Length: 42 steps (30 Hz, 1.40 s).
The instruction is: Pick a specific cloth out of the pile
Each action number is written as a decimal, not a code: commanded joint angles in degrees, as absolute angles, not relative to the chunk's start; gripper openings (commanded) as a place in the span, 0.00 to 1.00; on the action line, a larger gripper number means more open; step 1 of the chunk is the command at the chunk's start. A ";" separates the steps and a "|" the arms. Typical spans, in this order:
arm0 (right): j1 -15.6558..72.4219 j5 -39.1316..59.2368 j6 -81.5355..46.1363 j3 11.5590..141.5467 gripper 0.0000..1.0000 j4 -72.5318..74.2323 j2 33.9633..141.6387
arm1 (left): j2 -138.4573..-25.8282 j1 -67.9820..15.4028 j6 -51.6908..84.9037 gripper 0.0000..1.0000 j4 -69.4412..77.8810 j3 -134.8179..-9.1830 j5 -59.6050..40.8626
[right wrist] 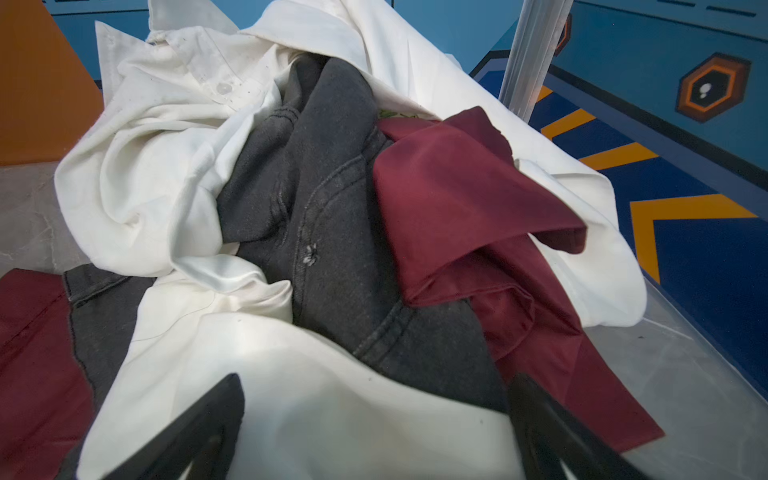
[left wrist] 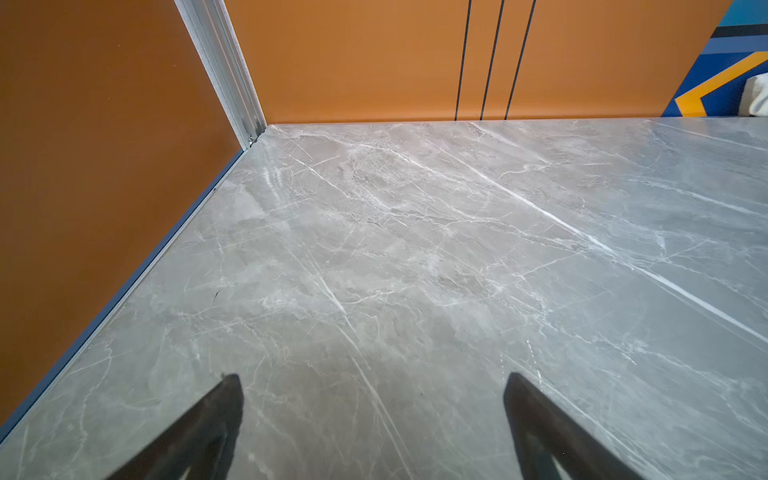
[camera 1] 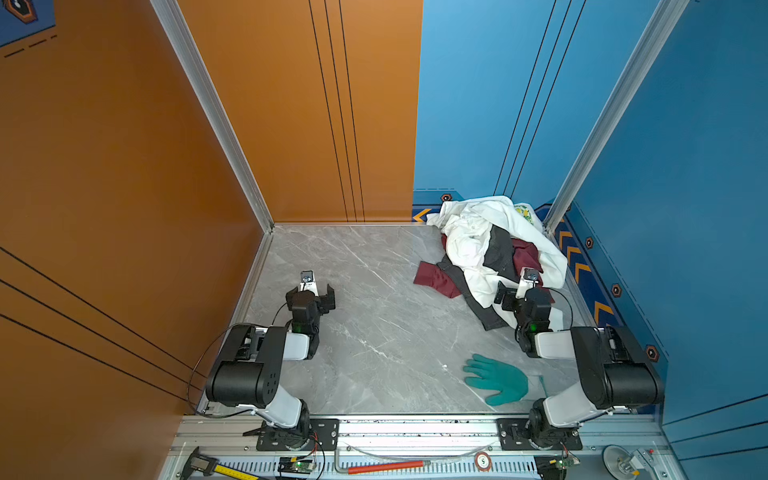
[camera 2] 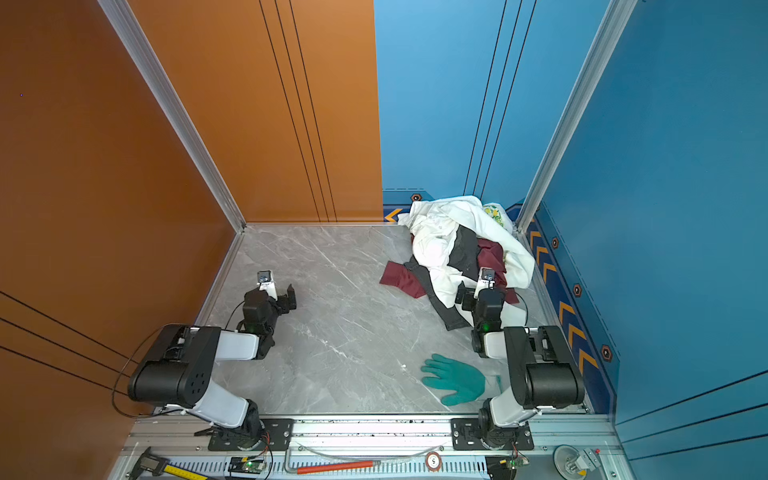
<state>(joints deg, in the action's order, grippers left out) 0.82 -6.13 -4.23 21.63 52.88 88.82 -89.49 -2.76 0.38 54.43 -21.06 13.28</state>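
My right jaws are hanging wide open and empty at the near edge of the pile (camera 1: pixel 469 237), which is sitting in the far right corner of the counter (camera 1: pixel 374 340) against the blue wall (camera 1: pixel 685 228). The maroon cloth (right wrist: pixel 469 199) is lying tangled inside, one end poking out left; nothing is being gripped yet. My left jaws are gaping open over bare counter, leaving free room leftward.

The maroon cloth (camera 1: pixel 434 279) lies crumpled within the pile (camera 1: pixel 465 237) of white and dark grey clothes in the far right corner; one end trails out leftward.
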 commanded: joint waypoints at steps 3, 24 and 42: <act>1.14 -5.41 -3.52 21.55 1.00 51.68 88.60 | -89.74 -3.12 -0.38 0.98 53.79 -21.49 13.42; 1.14 -5.45 -3.52 21.53 1.00 51.68 88.62 | -89.75 -3.11 -0.39 0.98 53.79 -21.49 13.42; 1.05 -5.23 -3.51 21.54 1.00 51.68 88.60 | -89.77 -4.05 -0.36 0.98 54.05 -21.40 15.84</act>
